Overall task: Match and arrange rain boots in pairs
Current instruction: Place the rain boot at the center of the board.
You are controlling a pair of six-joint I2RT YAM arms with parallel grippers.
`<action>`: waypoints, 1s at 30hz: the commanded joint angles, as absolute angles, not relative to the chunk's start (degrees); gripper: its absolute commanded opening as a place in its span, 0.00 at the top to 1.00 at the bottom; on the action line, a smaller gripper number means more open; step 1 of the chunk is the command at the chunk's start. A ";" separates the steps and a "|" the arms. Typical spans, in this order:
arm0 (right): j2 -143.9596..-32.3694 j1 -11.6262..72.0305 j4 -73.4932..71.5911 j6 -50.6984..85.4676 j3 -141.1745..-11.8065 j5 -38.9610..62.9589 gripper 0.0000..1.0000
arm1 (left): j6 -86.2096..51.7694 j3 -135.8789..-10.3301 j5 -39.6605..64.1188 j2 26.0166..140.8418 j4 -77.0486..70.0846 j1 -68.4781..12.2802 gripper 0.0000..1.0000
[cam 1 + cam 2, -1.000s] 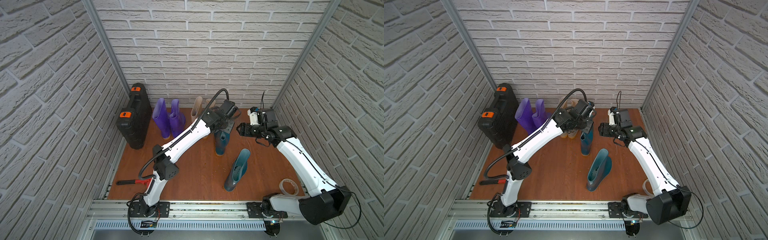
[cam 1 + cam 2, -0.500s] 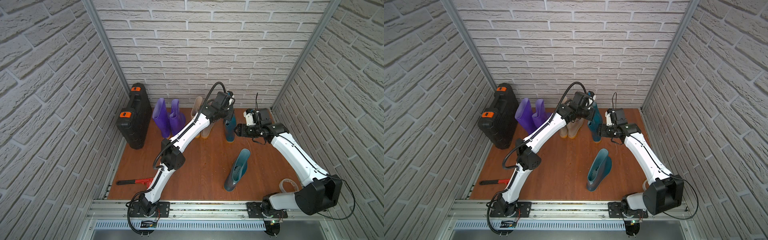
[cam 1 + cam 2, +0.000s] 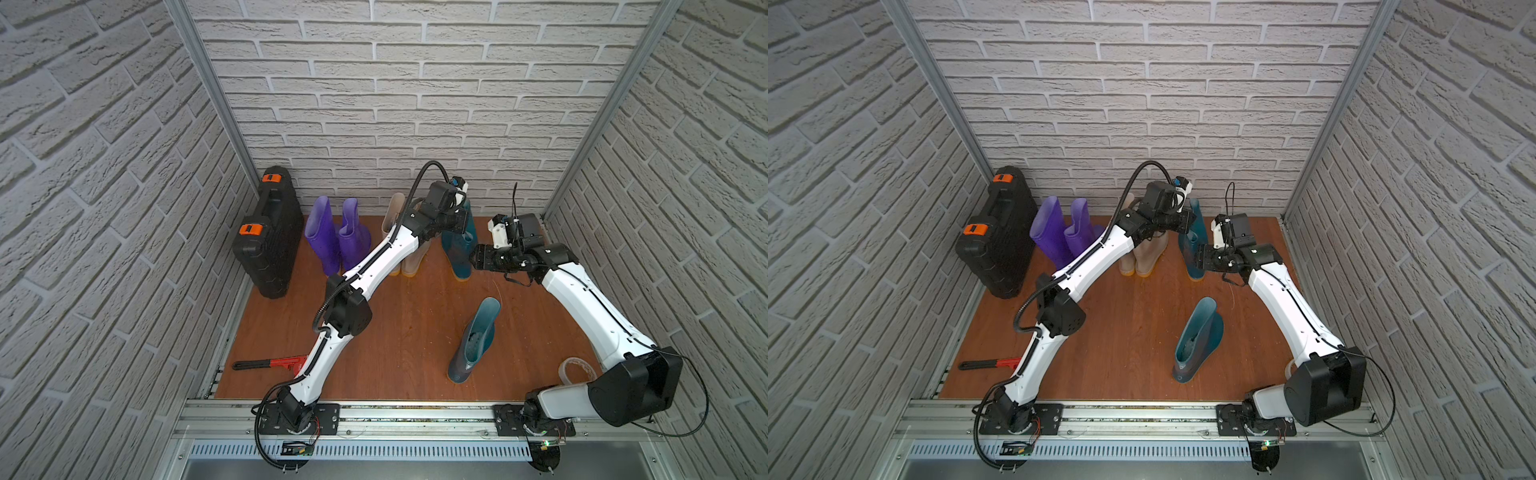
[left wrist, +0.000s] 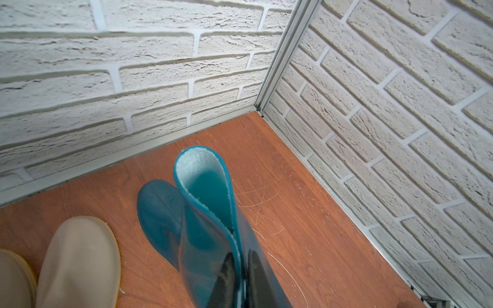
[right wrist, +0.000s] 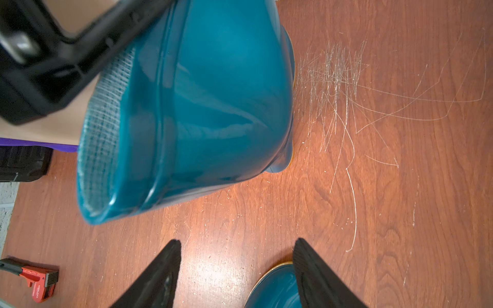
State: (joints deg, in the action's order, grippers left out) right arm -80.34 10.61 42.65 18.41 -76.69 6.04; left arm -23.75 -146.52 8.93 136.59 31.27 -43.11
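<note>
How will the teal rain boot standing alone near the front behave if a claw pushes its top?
The lone teal boot is tall on a narrow foot, so a high push would probably tip it. Its shaft likely flexes: the other teal boot looks squeezed narrow at its opening where the left claw pinches it. The glossy rubber may slip.

the left gripper [image 3: 1187, 226] pinches the cuff of the upright teal boot [image 3: 1190, 261]; the right gripper [image 3: 1200, 257] sits just beside that boot's upper shaft. the second teal boot [image 3: 1198, 336] stands well apart from both grippers. beige boots [image 3: 1147, 254] stand just beside the left gripper.
</note>
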 commanded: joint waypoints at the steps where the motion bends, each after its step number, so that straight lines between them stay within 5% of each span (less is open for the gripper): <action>1: -80.06 10.16 41.46 17.86 -77.96 5.69 0.31 | -22.67 -148.48 12.14 137.06 25.95 -42.60 0.90; 6: -79.61 9.85 41.61 17.61 -77.87 5.81 0.31 | -22.44 -146.88 13.68 136.97 24.44 -42.57 0.78; 13: -78.14 9.67 42.61 17.40 -78.20 5.61 0.31 | -22.48 -146.77 13.84 136.26 23.73 -42.60 0.49; 24: -68.95 9.67 53.03 17.18 -81.91 5.18 0.26 | -19.96 -142.03 10.38 125.97 27.77 -42.74 0.45; 30: -62.20 9.71 61.07 18.69 -82.06 9.82 0.21 | -18.86 -125.40 7.21 111.44 29.05 -43.23 0.45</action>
State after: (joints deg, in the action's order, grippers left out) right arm -64.16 9.89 55.61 17.76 -81.17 6.96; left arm -20.38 -130.15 9.23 118.96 29.85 -43.05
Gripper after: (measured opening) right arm 0.782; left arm 0.550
